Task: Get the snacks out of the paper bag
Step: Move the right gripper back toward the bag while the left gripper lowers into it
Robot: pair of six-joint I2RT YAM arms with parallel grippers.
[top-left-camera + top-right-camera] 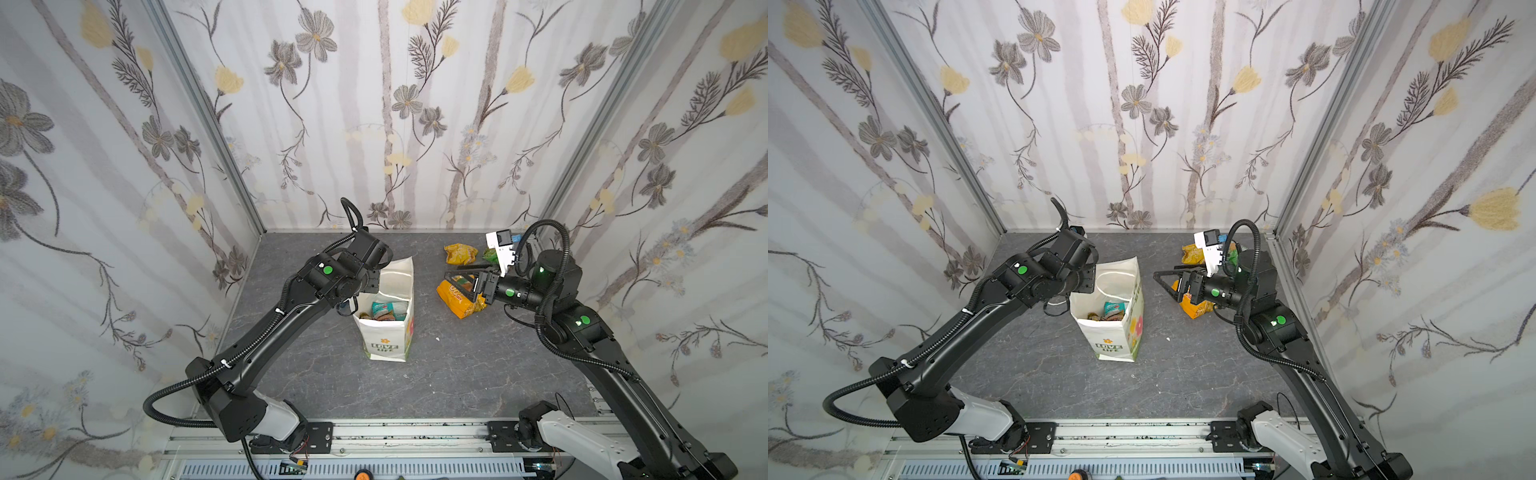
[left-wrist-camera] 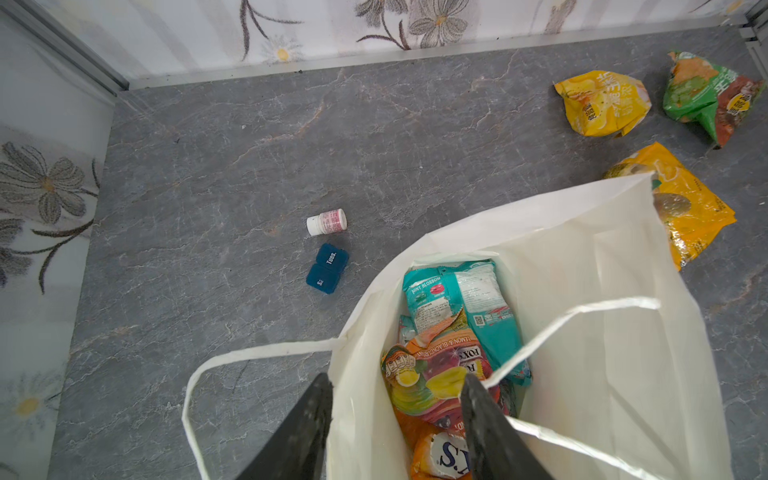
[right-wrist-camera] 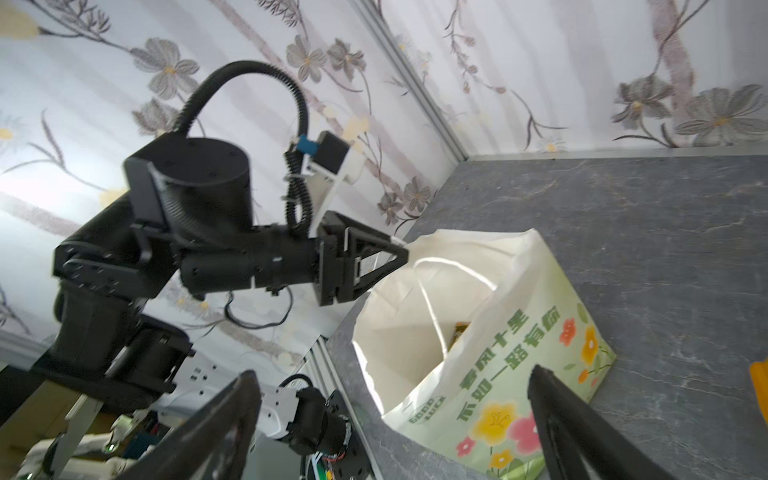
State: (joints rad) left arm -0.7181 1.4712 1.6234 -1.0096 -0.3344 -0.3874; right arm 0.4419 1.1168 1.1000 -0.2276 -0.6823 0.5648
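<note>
The white paper bag (image 1: 386, 332) (image 1: 1113, 332) stands upright and open mid-table. Inside lie a teal snack (image 2: 465, 299), a red-orange FOX'S packet (image 2: 436, 374) and another packet under it. My left gripper (image 2: 397, 376) is open astride the bag's left wall (image 2: 365, 374), one finger outside and one inside above the packets. Its tip sits at the rim in the right wrist view (image 3: 399, 253). Yellow (image 1: 459, 253), green (image 2: 710, 91) and large orange-yellow (image 1: 455, 299) snacks lie on the table to the right. My right gripper (image 1: 457, 286) (image 3: 392, 372) hangs open and empty over the orange-yellow one.
A small dark blue case (image 2: 327, 268) and a pink-and-white bottle (image 2: 326, 221) lie on the grey table left of the bag, under my left arm. Flowered walls enclose the table on three sides. A loose cord handle (image 2: 257, 353) hangs outside the bag.
</note>
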